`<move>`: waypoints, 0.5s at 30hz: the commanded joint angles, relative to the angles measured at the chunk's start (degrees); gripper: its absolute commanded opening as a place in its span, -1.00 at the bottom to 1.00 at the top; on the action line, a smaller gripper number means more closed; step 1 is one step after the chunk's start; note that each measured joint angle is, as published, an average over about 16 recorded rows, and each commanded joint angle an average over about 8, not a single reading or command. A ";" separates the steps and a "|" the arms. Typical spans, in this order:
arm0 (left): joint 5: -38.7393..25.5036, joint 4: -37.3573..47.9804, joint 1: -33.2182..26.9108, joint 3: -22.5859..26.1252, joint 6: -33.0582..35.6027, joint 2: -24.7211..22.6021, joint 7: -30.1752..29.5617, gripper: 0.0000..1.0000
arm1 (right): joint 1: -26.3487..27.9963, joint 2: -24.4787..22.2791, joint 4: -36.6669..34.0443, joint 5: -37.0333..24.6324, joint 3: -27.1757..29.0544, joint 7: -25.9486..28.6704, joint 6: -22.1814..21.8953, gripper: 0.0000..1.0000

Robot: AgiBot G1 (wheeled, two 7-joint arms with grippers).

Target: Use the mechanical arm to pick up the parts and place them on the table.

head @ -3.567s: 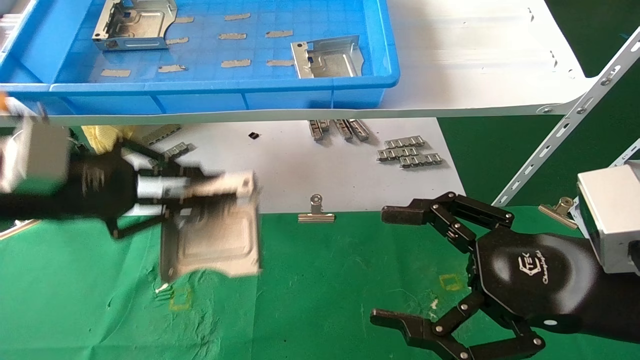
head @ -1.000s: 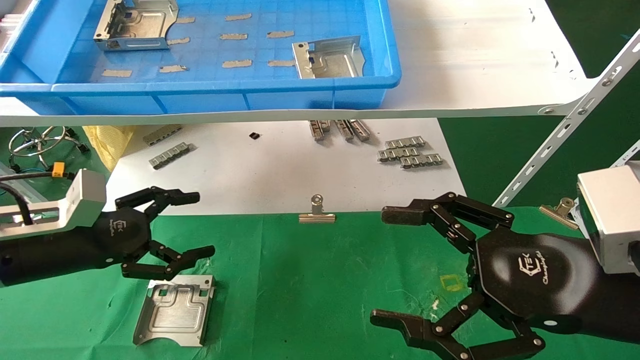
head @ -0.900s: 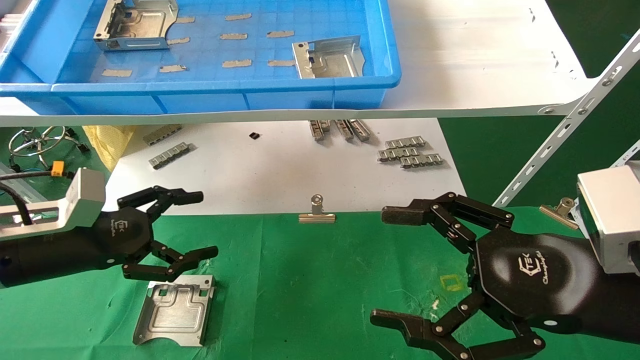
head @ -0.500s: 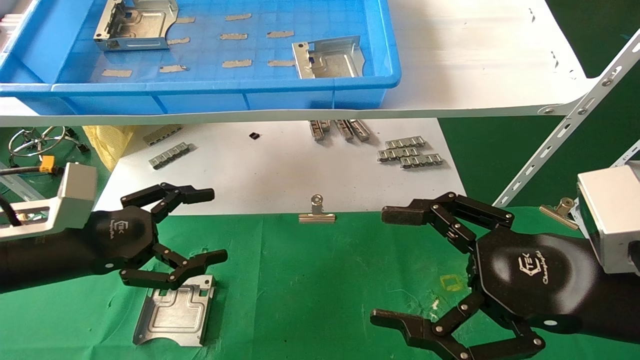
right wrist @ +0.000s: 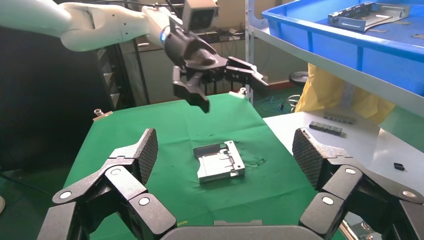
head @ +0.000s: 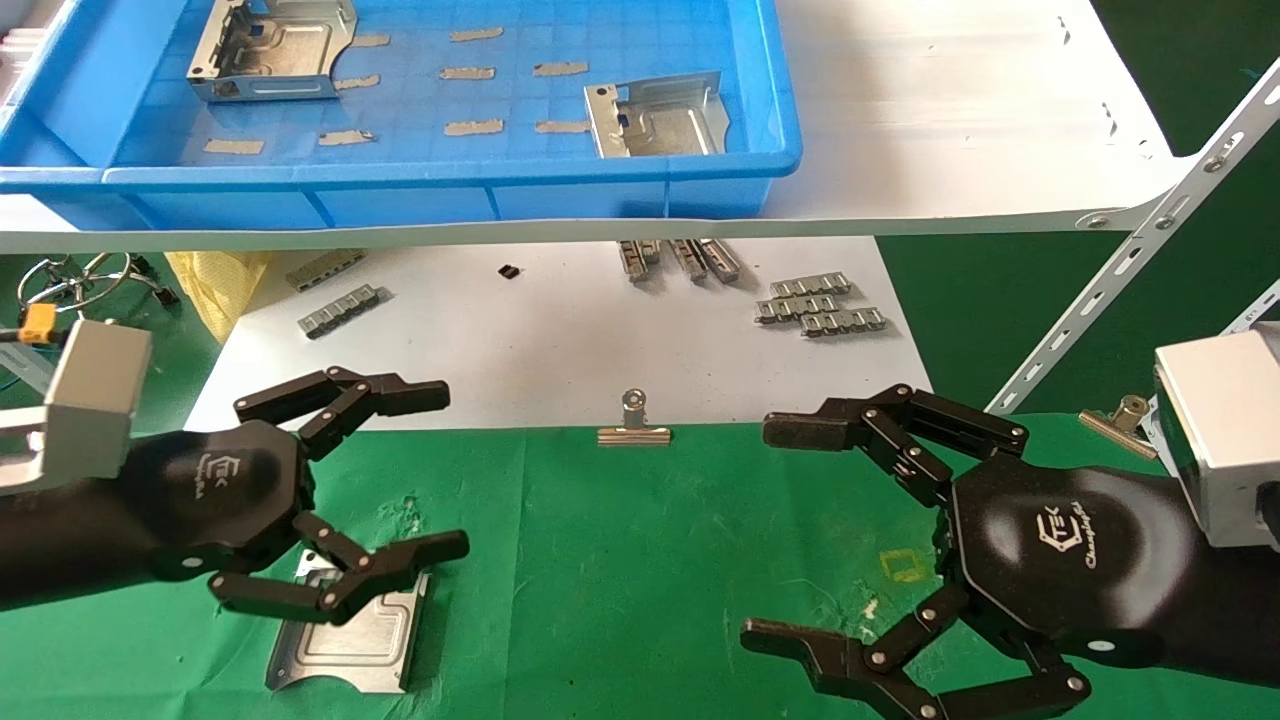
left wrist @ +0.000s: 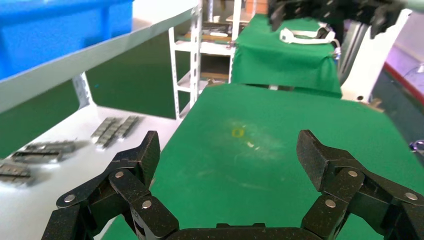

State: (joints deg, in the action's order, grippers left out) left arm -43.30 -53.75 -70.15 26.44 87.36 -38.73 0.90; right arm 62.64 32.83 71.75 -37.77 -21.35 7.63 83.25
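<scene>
The left end effector [head: 400, 475] hovers spread wide and empty above a silver part [head: 350, 640] lying flat on the green bench [head: 640, 560]. The right end effector [head: 790, 530], likewise splayed, holds nothing; its palm logo reads "TEK".

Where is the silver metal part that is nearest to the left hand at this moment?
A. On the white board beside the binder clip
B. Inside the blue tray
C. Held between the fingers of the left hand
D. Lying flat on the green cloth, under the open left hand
D: the metal part lies flat on the green cloth, and the left hand is open above it, clearly raised in the right wrist view.
</scene>
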 commanded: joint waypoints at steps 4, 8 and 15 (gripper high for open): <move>0.40 -5.55 2.40 -2.92 -0.47 1.04 -3.26 1.00 | 0.00 0.00 0.00 0.00 0.00 0.00 0.00 1.00; 0.72 -9.92 4.30 -5.21 -0.84 1.86 -5.83 1.00 | 0.00 0.00 0.00 0.00 0.00 0.00 0.00 1.00; 1.26 -17.33 7.51 -9.11 -1.46 3.24 -10.18 1.00 | 0.00 0.00 0.00 0.00 0.00 0.00 0.00 1.00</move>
State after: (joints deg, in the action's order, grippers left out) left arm -42.07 -70.70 -62.82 17.54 85.97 -35.57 -8.94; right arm 62.64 32.82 71.75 -37.76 -21.35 7.63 83.25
